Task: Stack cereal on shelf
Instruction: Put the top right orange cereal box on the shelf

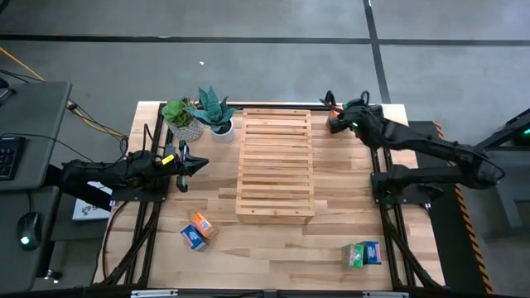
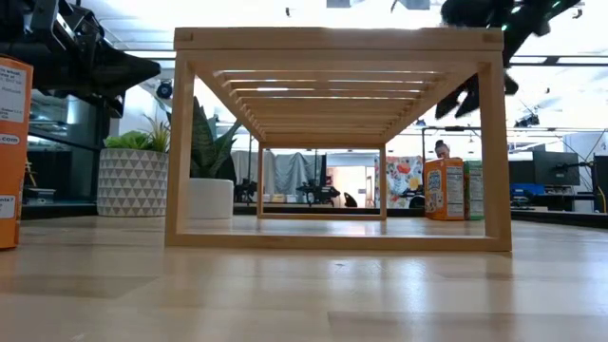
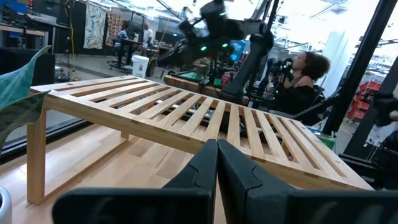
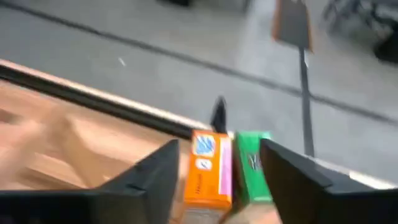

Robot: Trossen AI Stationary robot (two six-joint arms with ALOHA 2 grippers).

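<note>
The light-wood slatted shelf stands on its legs mid-table. My right gripper hangs open above the far right corner. In the right wrist view its fingers stand to either side of an upright orange cereal box and a green one. In the low view the two boxes stand on the table well below the dark fingers. My left gripper is shut and empty, left of the shelf. Two more pairs of boxes lie near the front edge.
Two potted plants stand at the far left beside the shelf. Black frame rails run along both table sides. An orange box stands close to the low camera. A person sits beyond the table.
</note>
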